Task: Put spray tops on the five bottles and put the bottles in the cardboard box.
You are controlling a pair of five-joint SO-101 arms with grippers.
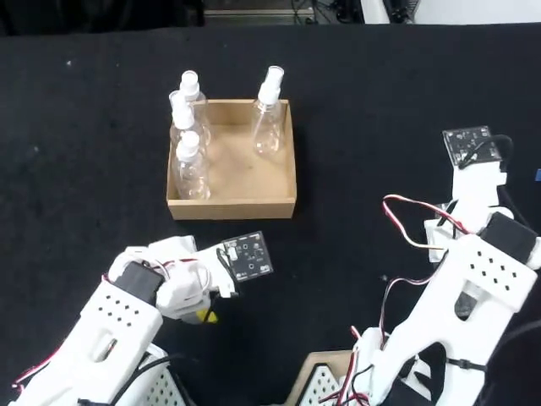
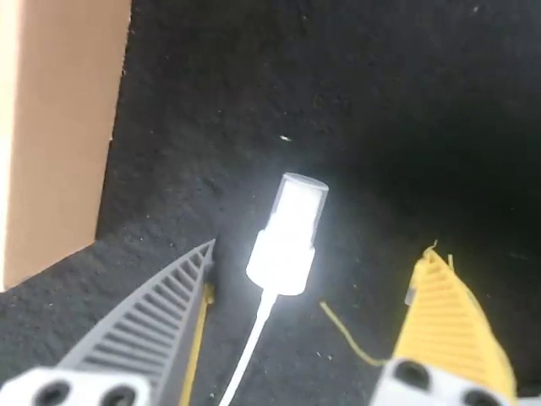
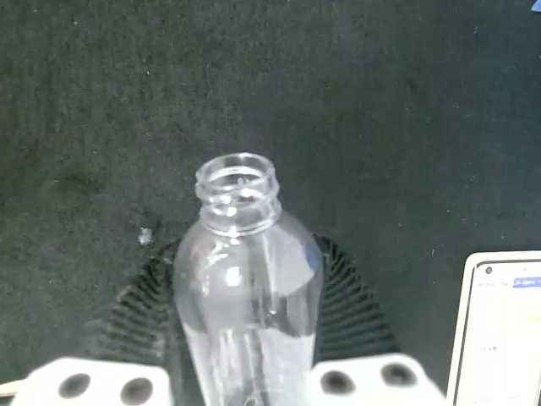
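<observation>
**Markings.** A phone-like screen (image 3: 500,330) is cut off at the frame edge beside the right gripper (image 3: 247,249). Its print is too small to read. The left wrist board (image 1: 248,258) and the right wrist board (image 1: 469,144) carry markings that cannot be made out.

**Surface and room.** The desk (image 1: 101,169) is covered in black fabric speckled with pale lint. Beyond its far edge, a narrow strip of the room shows cables and pale objects, too cut off to identify.

**Task items.**
1. The cardboard box (image 1: 232,206) stands open on the desk, ahead of the left arm. It holds a row of 3 capped bottles (image 1: 192,165) along its left wall as the high view shows it. A single capped bottle (image 1: 270,123) stands in the far right corner. All 4 are upright.
2. The 5th bottle (image 3: 245,338) is held in the right gripper. The ribbed fingers (image 3: 347,296) are clenched on its body from both sides. Its neck is open and the threads are bare. Its base is cut off.
3. The loose spray top (image 2: 286,241) lies on its side on the desk, near the box's outer wall. Its dip tube (image 2: 252,342) runs back toward the wrist.
4. The left gripper (image 2: 319,252) sits over the loose spray top. Its fingers (image 2: 156,326), 1 grey and 1 yellow, are released and spread to either side, clear of the spray top.
</observation>
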